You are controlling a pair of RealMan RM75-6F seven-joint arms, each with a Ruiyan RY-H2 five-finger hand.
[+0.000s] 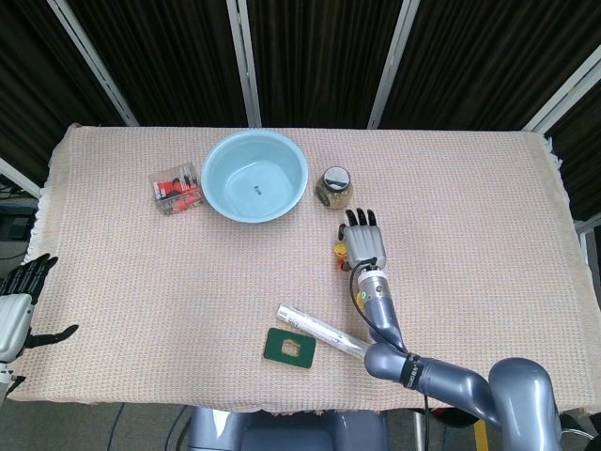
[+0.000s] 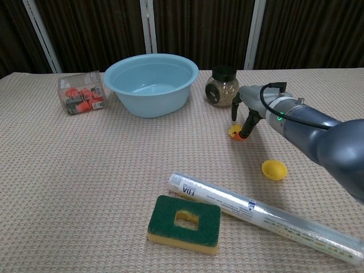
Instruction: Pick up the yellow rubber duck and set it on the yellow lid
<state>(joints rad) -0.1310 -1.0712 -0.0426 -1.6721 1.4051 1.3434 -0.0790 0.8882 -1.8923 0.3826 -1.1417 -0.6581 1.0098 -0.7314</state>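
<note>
The small yellow rubber duck (image 2: 234,131) stands on the woven cloth in front of the spice jar. In the head view most of the duck (image 1: 339,251) shows at the hand's left edge. My right hand (image 2: 251,106) is low beside it, on its right, with fingers spread, and its orange thumb tip sits right against the duck's right side. Nothing is held in the right hand (image 1: 362,242). The yellow lid (image 2: 274,169) lies nearer the front, to the right of the duck; the forearm hides it in the head view. My left hand (image 1: 15,305) rests off the table's left edge, fingers apart.
A light blue bowl (image 2: 151,83) and a clear box of red items (image 2: 81,92) stand at the back left. The spice jar (image 2: 222,86) is just behind the duck. A clear-wrapped roll (image 2: 261,215) and a green sponge (image 2: 184,223) lie near the front edge.
</note>
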